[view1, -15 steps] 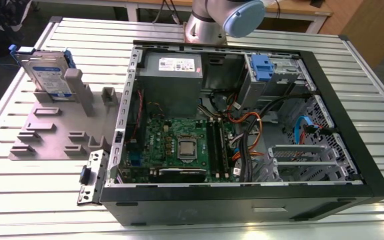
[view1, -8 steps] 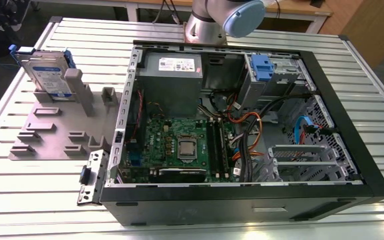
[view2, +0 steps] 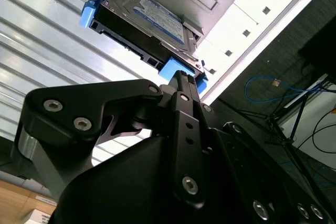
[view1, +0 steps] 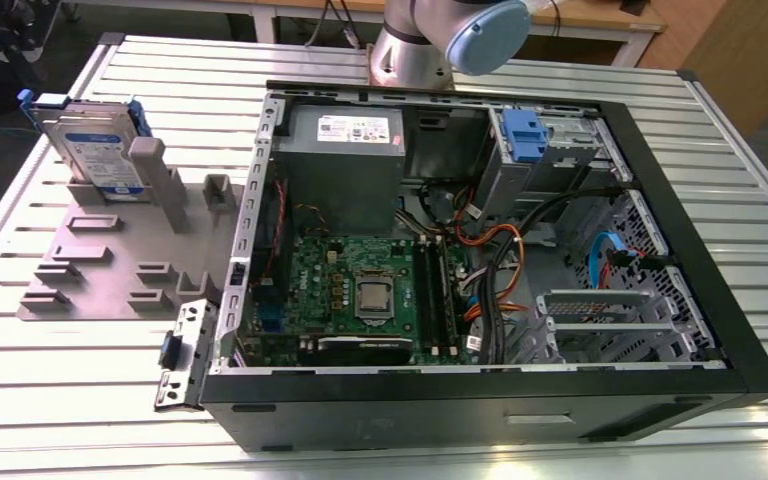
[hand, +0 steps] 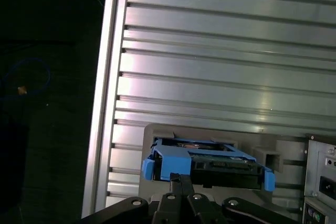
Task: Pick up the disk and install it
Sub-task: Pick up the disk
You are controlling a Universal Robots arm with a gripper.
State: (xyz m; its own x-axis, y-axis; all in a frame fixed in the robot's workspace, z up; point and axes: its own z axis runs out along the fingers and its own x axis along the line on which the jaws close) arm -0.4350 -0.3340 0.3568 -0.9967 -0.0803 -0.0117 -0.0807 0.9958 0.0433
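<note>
Exterior view's left is where the disk (view1: 91, 150) is stood on edge in a grey stand (view1: 104, 270) (long axis upright, blue end up); the gripper (hand: 178, 178) is seen empty, jaws clenched together.

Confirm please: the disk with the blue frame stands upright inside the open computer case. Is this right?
Not right. The disk stands upright in the grey holder on the table, beside the open computer case, not inside it; the exterior view shows this.

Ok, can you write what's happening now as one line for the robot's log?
disk: upright in grey holder, not grasped | gripper: shut, aimed at disk | computer case: open, disk not installed
</note>
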